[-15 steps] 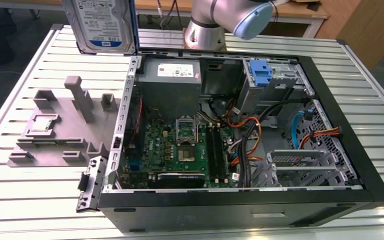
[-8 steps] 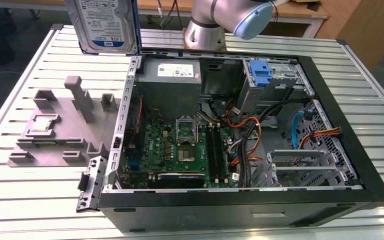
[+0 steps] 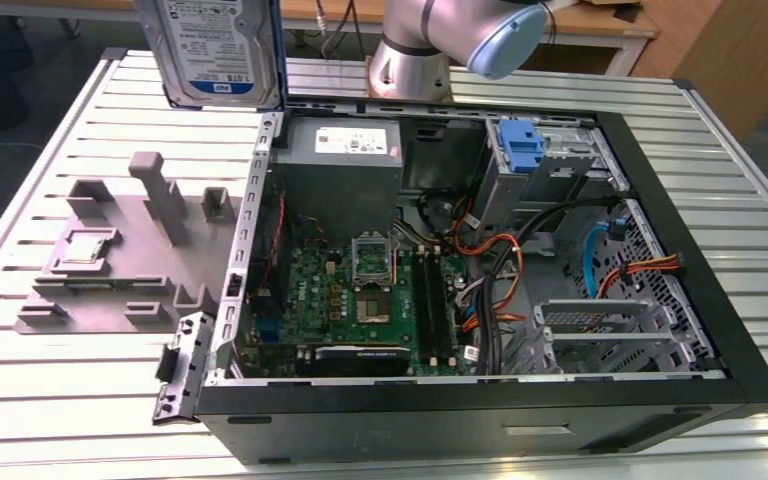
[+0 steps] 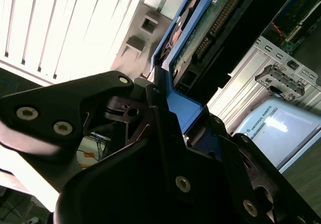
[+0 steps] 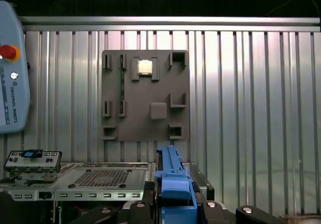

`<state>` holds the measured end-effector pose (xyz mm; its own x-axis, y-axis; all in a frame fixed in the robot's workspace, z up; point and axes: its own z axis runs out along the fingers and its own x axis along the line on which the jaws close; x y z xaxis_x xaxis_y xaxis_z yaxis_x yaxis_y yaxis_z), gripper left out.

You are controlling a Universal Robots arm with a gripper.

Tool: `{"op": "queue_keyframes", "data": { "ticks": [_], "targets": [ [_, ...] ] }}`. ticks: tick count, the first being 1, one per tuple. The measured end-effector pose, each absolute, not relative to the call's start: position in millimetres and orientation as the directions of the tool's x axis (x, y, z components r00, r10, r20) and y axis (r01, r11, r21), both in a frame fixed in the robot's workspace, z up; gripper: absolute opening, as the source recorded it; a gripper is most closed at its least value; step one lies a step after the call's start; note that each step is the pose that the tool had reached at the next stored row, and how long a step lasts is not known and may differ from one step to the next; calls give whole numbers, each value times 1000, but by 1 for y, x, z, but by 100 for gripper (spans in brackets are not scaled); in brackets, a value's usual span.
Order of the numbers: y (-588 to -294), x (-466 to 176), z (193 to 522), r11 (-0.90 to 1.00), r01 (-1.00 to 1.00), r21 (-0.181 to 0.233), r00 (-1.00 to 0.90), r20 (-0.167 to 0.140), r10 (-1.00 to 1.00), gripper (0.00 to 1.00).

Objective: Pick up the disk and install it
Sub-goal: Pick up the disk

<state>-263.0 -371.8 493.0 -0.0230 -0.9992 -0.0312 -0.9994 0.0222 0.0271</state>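
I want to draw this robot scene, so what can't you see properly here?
The disk: top cut off by the exterior view's upper edge.
Its label: hidden in the first wrist view, where the disk is edge-on.
The arm: mostly cut off by the exterior view's upper edge.
The case floor: partly covered by cables, exterior view.

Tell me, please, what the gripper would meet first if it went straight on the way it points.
Likely the grey fixture plate on the slatted table, the disk in the gripper touching first; depth is unclear, so perhaps bare table beside it.
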Motion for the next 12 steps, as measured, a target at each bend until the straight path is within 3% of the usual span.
{"op": "queue_keyframes", "data": {
  "ticks": [12],
  "targets": [
    [-372,-256,493,22,-999,27,-23,-31,-999,37]
  ]
}}
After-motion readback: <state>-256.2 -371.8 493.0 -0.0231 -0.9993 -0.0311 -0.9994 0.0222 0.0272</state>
